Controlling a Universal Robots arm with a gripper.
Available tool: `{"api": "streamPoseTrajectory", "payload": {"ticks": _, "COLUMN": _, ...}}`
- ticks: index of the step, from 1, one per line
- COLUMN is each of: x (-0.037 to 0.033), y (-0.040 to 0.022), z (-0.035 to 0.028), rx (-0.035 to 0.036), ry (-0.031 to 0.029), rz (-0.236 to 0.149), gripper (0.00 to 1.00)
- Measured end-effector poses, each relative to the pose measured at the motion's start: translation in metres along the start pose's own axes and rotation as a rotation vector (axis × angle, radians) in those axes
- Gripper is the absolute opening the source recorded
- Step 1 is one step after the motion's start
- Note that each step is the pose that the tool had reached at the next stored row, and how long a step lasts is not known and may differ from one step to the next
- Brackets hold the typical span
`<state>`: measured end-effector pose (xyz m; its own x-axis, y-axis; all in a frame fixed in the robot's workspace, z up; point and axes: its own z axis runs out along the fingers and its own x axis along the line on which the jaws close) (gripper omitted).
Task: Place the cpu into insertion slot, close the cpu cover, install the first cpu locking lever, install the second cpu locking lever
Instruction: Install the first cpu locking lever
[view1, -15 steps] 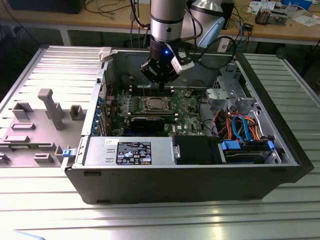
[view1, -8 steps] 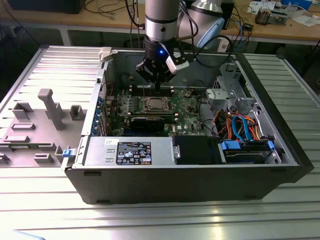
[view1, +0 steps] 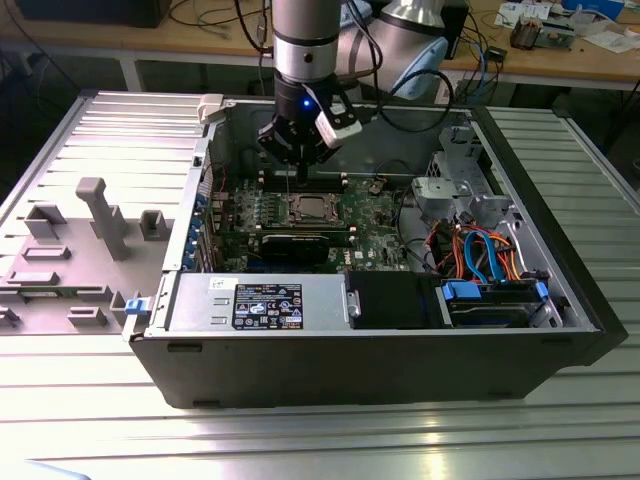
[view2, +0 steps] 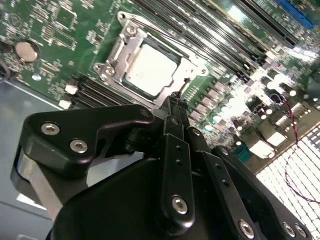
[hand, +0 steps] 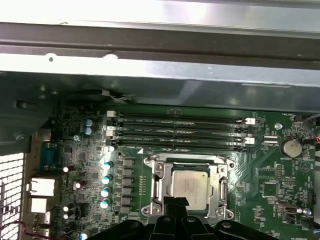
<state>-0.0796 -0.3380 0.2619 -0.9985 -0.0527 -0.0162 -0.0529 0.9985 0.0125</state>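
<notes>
The computer case (view1: 380, 340) lies on its side on the ribbed metal table (view1: 300, 440) with its side panel off, which leaves the green motherboard (hand: 280, 185) facing up so the arm can reach straight down into it. The cpu (hand: 189, 186) sits flat in the insertion slot (view2: 131, 31), silver face up, and the cpu cover (hand: 161, 186) is folded down around it as a thin metal frame, its cut-out middle leaving the chip's top bare. Whether either locking lever is hooked down I cannot tell. The gripper (view1: 297, 165) hangs above the slot in the exterior view; in both wrist views its dark fingers (view2: 175, 112) come to a narrow tip, pressed together and holding nothing, over the near edge of the cover, close to it or possibly touching. The four long memory slots (hand: 180, 131) run side by side just beyond the slot, and the grey drive cage (view1: 455, 190) stands well apart toward the exterior view's right.
</notes>
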Motion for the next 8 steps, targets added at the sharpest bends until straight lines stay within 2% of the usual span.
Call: {"api": "streamPoseTrajectory", "payload": {"ticks": 8, "x": 0.0242, "y": 0.0035, "z": -0.0003, "rx": 0.0000, "ry": -0.0004, "rz": 0.001, "gripper": 0.11}}
